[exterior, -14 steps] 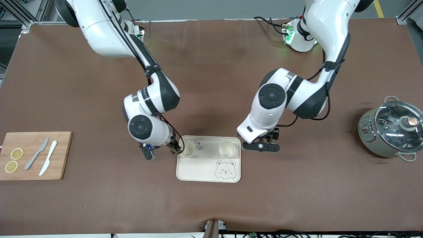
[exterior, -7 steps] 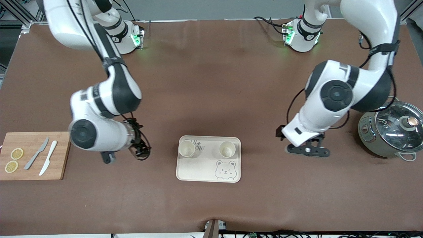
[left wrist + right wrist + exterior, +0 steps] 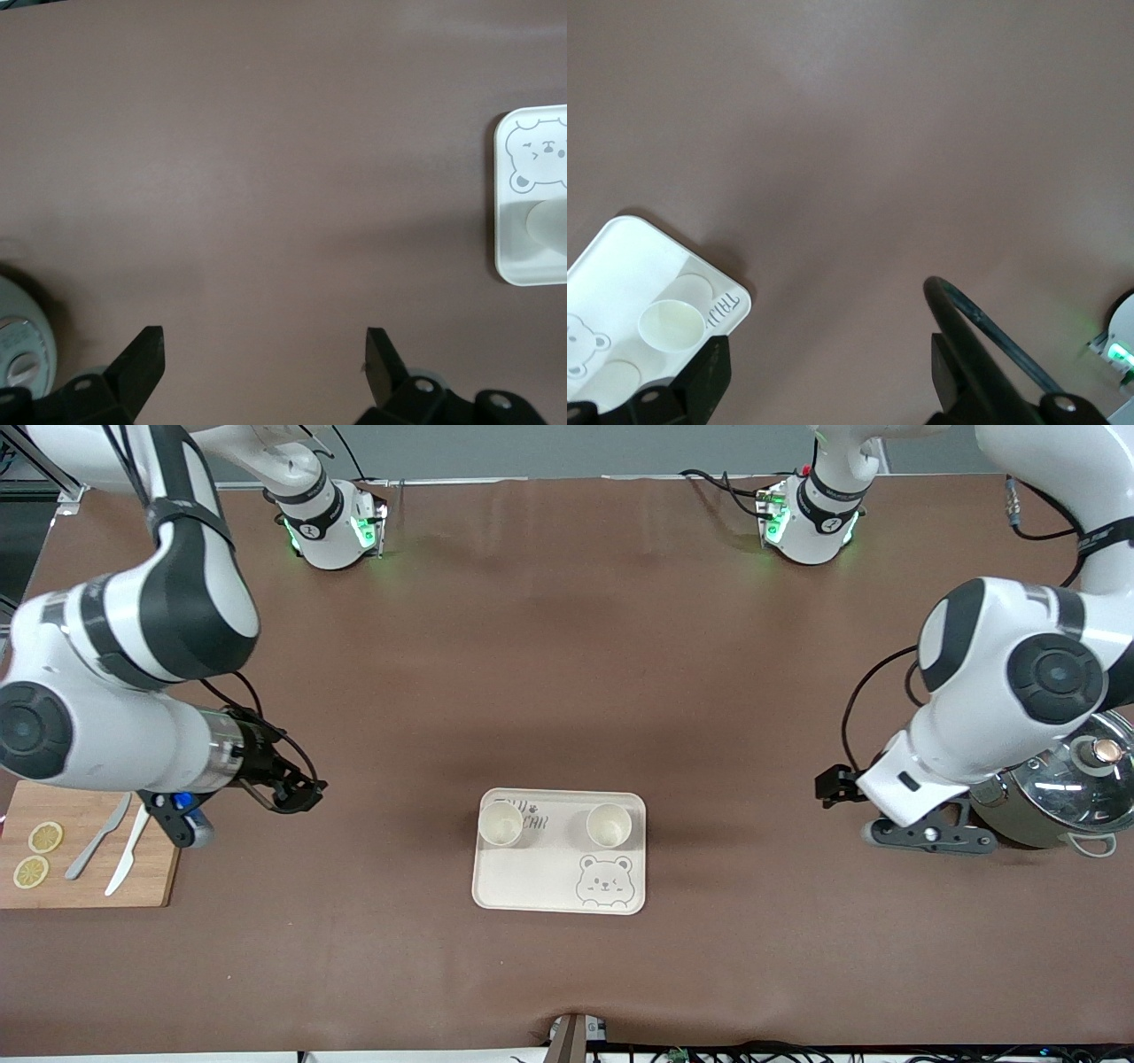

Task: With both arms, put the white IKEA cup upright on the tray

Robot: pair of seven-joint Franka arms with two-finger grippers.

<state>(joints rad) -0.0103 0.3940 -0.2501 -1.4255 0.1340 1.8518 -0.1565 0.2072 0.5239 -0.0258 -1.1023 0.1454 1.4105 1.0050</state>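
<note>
Your two arms have pulled away from the tray (image 3: pixel 532 886); both cups (image 3: pixel 500 823) stand upright on it, left gripper (image 3: pixel 266 354) and right gripper (image 3: pixel 828 367) wide, holding nothing.

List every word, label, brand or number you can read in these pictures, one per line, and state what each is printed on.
"TAIJI BEAR": grey lettering on the tray, at its edge farther from the front camera, between the two cups and partly hidden by one of them, so only partly readable.
Markings on the pot: too small to read.
Nothing else carries readable text.
</note>
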